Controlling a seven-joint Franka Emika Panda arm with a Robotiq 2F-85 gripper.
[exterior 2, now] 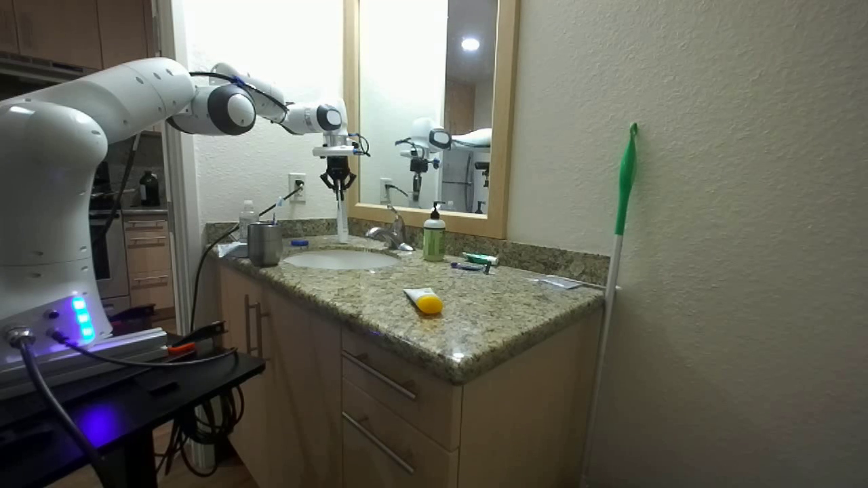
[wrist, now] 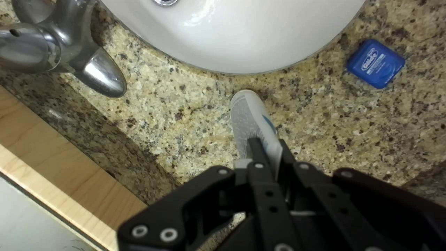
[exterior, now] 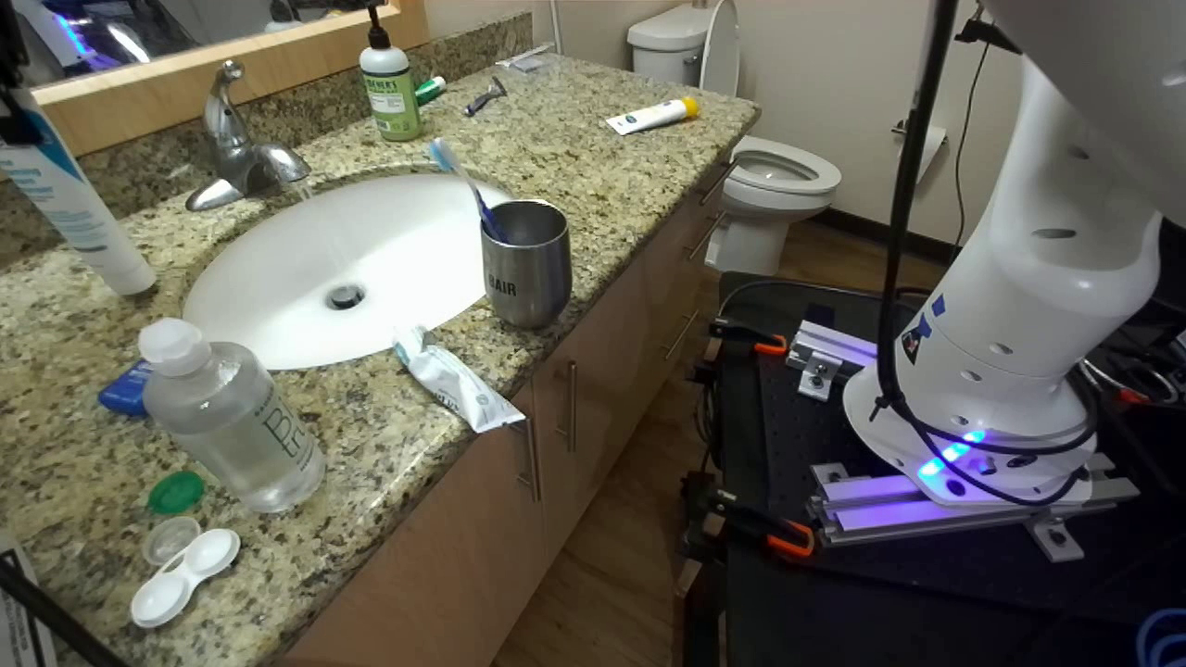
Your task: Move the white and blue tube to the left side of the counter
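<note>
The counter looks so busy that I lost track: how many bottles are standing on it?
2: the green pump soap bottle beside the faucet, and the clear white-capped bottle near the blue Glide floss case. Both exterior views show both; others could be hidden.

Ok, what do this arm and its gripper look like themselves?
The arm is white and rounded, with dark-ringed joint caps, a black cable alongside and glowing blue lights at its base. The gripper is black, with slim linked fingers and pale round fasteners.
</note>
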